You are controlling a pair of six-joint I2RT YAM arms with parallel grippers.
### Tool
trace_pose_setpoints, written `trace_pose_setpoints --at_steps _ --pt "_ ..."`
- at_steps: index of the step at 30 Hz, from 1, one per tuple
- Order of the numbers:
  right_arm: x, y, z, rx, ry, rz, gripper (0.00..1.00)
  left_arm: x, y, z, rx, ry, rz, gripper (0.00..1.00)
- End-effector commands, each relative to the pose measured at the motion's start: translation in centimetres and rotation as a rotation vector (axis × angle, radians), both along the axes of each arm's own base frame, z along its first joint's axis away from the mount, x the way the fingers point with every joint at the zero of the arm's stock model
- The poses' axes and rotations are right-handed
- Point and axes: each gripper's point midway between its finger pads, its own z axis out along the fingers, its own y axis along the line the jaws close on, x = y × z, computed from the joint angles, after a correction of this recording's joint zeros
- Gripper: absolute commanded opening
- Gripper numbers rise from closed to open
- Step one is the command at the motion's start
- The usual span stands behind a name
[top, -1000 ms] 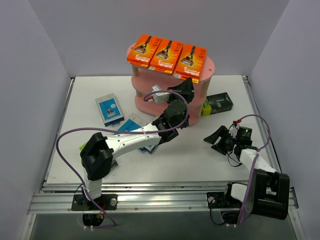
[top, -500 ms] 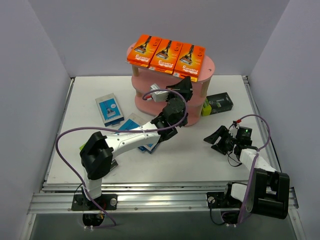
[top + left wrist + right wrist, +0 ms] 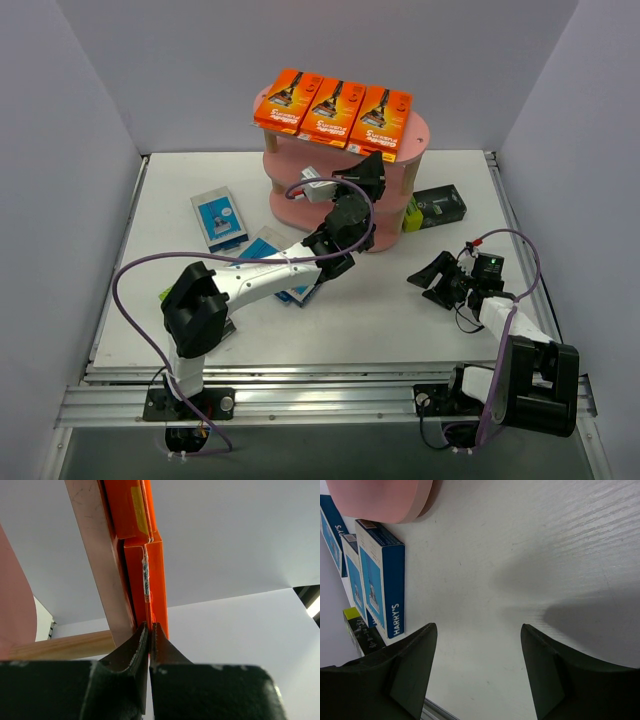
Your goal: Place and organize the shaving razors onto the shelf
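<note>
Three orange razor packs lie side by side on the top board of the pink shelf (image 3: 420, 135). My left gripper (image 3: 371, 168) reaches up to the front edge of the rightmost orange pack (image 3: 385, 112). In the left wrist view it (image 3: 149, 626) is shut on that pack's thin edge (image 3: 155, 580), against the top board (image 3: 97, 555). Blue-and-white packs lie on the table at the left (image 3: 218, 218) and under the left arm (image 3: 262, 247). A black-and-lime pack (image 3: 435, 207) lies right of the shelf. My right gripper (image 3: 438, 279) is open and empty low over the table (image 3: 477, 630).
The pale box by the shelf is part of my left arm. The right wrist view shows blue packs (image 3: 382, 580), a black-and-lime pack (image 3: 357, 627) and the shelf base (image 3: 380, 497). White walls enclose the table.
My left gripper has moved slightly, and the rightmost orange pack has shifted a little further back onto the top board. The right arm has not moved.
</note>
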Motion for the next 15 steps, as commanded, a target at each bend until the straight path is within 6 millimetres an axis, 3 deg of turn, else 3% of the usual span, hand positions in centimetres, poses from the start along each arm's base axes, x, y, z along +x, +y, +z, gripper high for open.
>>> trace_pose_setpoints --at_steps 1,9,15 --pt "0.08 0.36 0.14 0.005 -0.016 0.018 0.64 0.48 -0.07 -0.39 -0.003 0.001 0.003 0.03" --pt "0.09 0.33 0.12 0.003 -0.017 0.018 0.64 0.36 0.27 -0.30 0.002 0.000 0.004 0.22" --pt "0.10 0.31 0.11 0.002 -0.016 0.017 0.64 0.33 0.52 -0.11 0.005 -0.004 0.008 0.26"
